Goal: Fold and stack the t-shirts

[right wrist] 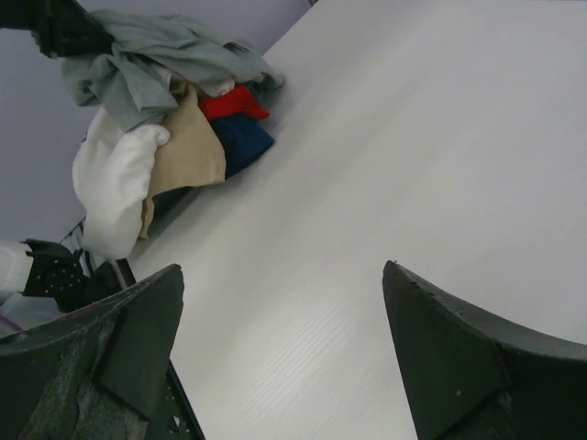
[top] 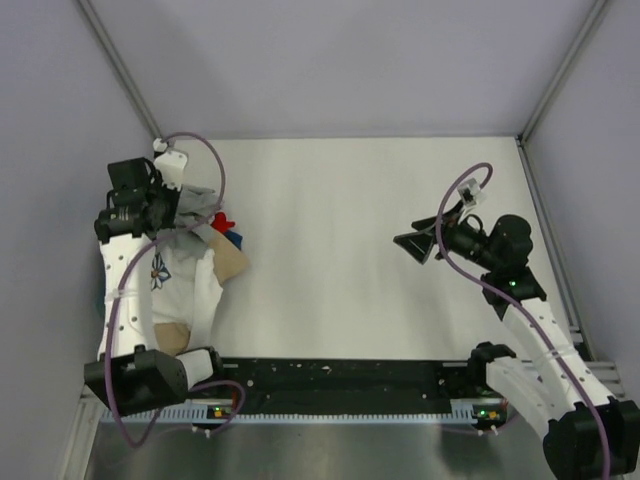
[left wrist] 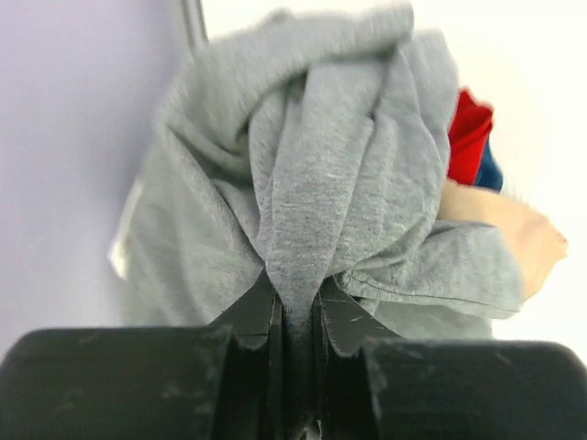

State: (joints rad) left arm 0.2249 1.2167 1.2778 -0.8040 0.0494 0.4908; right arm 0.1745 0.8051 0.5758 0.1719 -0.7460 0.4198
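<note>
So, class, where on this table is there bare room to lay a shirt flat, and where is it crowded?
Free: the wide middle of the table, bordered by the heap of t-shirts on the left and the right gripper on the right, running to the far edge. Crowded: the left edge, where the left gripper pinches the grey t-shirt.

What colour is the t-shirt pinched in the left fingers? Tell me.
Plain heather grey: the grey t-shirt shows best in the left wrist view.

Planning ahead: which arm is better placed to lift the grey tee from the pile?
Left: the left gripper is shut on the grey tee; the right gripper hangs open, far from the pile.
</note>
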